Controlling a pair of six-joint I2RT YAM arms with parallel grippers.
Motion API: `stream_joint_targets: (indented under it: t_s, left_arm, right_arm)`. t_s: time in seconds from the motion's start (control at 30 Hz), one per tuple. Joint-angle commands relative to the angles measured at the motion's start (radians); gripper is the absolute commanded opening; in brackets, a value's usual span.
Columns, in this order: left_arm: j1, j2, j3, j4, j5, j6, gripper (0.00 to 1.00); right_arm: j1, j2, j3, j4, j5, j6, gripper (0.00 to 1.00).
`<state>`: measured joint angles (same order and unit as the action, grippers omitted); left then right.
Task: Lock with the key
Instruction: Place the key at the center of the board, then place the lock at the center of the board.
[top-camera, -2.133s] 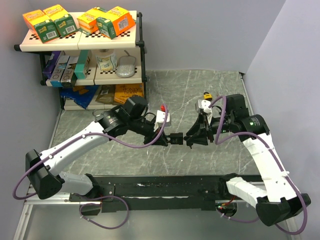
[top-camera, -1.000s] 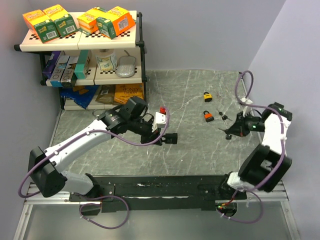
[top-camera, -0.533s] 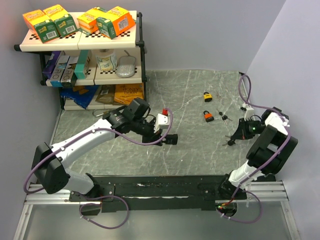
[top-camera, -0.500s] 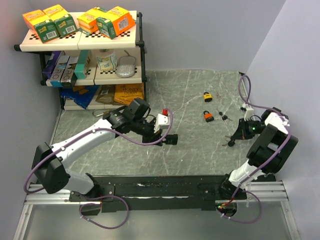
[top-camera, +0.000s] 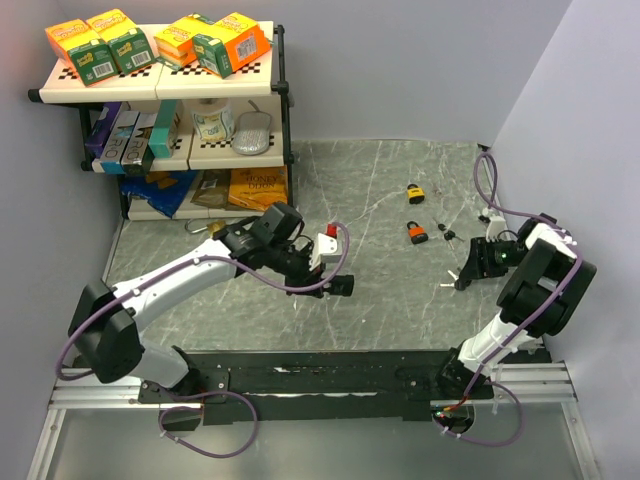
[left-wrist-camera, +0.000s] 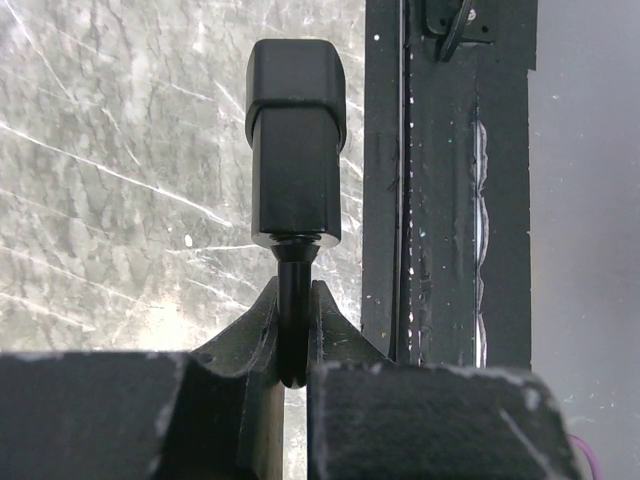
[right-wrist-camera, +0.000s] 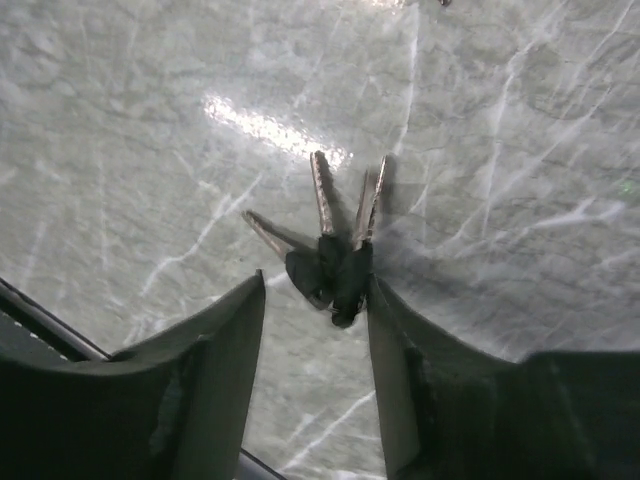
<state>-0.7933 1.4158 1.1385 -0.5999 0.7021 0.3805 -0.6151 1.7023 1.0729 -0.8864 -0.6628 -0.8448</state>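
A black padlock (left-wrist-camera: 296, 150) hangs over the table, and my left gripper (left-wrist-camera: 293, 340) is shut on its shackle (left-wrist-camera: 293, 300). From above, the padlock (top-camera: 343, 286) sticks out to the right of the left gripper (top-camera: 326, 283), near the table's middle front. A bunch of three black-headed keys (right-wrist-camera: 338, 250) lies on the marble. It sits just ahead of my right gripper (right-wrist-camera: 315, 292), whose jaws stand open with the key heads close to the right finger (right-wrist-camera: 395, 340). In the top view the right gripper (top-camera: 462, 277) is low at the table's right side.
A yellow and an orange padlock (top-camera: 414, 192) (top-camera: 418, 233) lie on the marble at the back right, with small keys (top-camera: 447, 236) beside the nearer one. A shelf rack (top-camera: 160, 110) full of boxes stands at the back left. The black base rail (top-camera: 330, 375) runs along the front.
My right gripper has opened and the key bunch now lies free on the table. The left arm, still holding the padlock, has shifted slightly toward the front.
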Motion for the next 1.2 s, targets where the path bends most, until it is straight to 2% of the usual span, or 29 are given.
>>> stream_joint_targets:
  t_s: [0.0,0.07,0.13,0.33,0.43,0.47,0.57,0.6,0.67,0.7,0.77,0.8,0.93,1.17]
  left_arm:
    - [0.002,0.035,0.056,0.071,0.072,-0.012,0.01]
    - [0.002,0.058,0.081,0.057,0.083,-0.037,0.01]
    - [0.003,0.092,0.119,0.037,0.092,-0.072,0.01]
    - [0.002,0.178,0.228,-0.011,0.146,-0.193,0.01]
    - [0.002,0.232,0.291,-0.054,0.192,-0.248,0.01]
    - [0.002,0.245,0.322,-0.075,0.215,-0.262,0.01]
    - [0.002,0.291,0.365,-0.103,0.263,-0.307,0.01]
    - [0.002,0.304,0.369,-0.104,0.269,-0.331,0.01]
    - [0.002,0.307,0.371,-0.097,0.286,-0.36,0.01]
    - [0.003,0.308,0.368,-0.084,0.299,-0.374,0.01]
    - [0.002,0.31,0.359,-0.072,0.316,-0.423,0.01]
    - [0.002,0.31,0.357,-0.069,0.326,-0.436,0.01]
    - [0.0,0.307,0.345,-0.051,0.329,-0.463,0.01]
    - [0.0,0.314,0.333,-0.041,0.338,-0.494,0.01]
  right_arm:
    - [0.002,-0.062,0.015,-0.005,-0.007,-0.045,0.73]
    - [0.002,-0.113,0.027,-0.037,-0.038,-0.069,0.86]
    - [0.005,-0.154,0.039,-0.063,-0.066,-0.108,0.93]
    - [0.057,-0.361,0.044,-0.167,-0.214,-0.221,0.96]
    - [0.162,-0.515,0.012,-0.19,-0.27,-0.247,0.96]
    - [0.239,-0.606,-0.002,-0.184,-0.277,-0.244,0.97]
    - [0.385,-0.802,-0.083,-0.065,-0.264,-0.172,0.99]
    - [0.484,-0.85,-0.108,0.02,-0.255,-0.128,0.99]
    - [0.57,-0.959,-0.163,0.081,-0.245,-0.103,1.0]
    - [0.656,-0.987,-0.178,0.104,-0.236,-0.087,1.0]
    - [0.75,-1.033,-0.209,0.148,-0.183,-0.079,1.0]
    - [0.837,-1.038,-0.217,0.153,-0.16,-0.085,1.0]
    - [0.993,-1.029,-0.248,0.203,-0.058,-0.102,0.99]
    - [1.19,-0.958,-0.268,0.306,0.106,-0.122,0.98]
